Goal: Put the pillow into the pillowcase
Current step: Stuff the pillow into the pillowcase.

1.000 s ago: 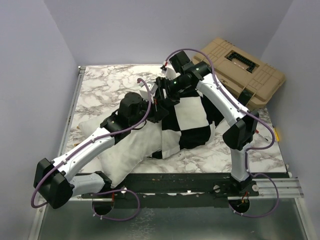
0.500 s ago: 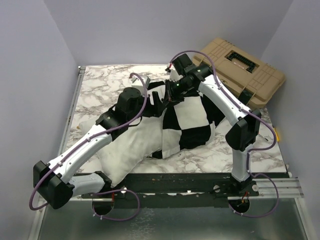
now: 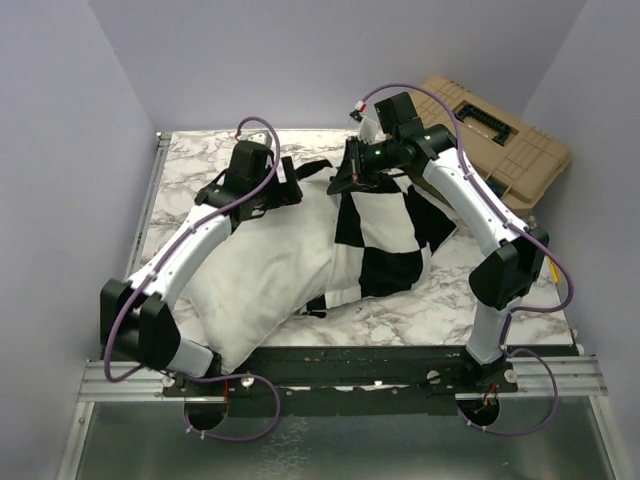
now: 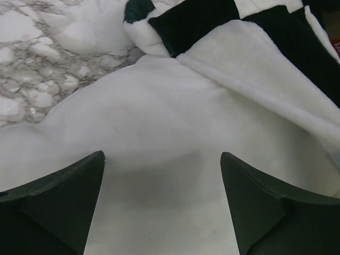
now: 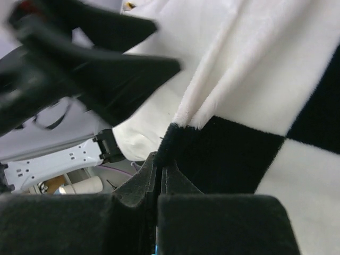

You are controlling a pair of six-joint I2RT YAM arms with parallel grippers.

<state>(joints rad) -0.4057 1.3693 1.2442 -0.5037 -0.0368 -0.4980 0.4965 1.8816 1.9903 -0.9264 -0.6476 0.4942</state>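
Observation:
The white pillow (image 3: 265,270) lies at the left of the marble table, its right end tucked into the black-and-white checked pillowcase (image 3: 385,235). My left gripper (image 3: 289,188) hovers open just above the pillow's far end; in the left wrist view its fingertips (image 4: 85,175) stand wide apart over the bare white pillow (image 4: 159,122), with the pillowcase (image 4: 196,21) edge beyond. My right gripper (image 3: 346,181) is shut on the pillowcase's open edge at the back; the right wrist view shows its jaws (image 5: 161,162) pinching a black square's rim of the pillowcase (image 5: 249,106).
A tan toolbox (image 3: 490,140) stands at the back right corner beside the table. Bare marble tabletop (image 3: 200,165) shows at the back left and along the front right. A metal rail (image 3: 400,365) runs along the near edge by the arm bases.
The left gripper has opened, let go and drawn back to the left over the pillow. The right gripper has shut on the pillowcase edge and moved up and to the right.

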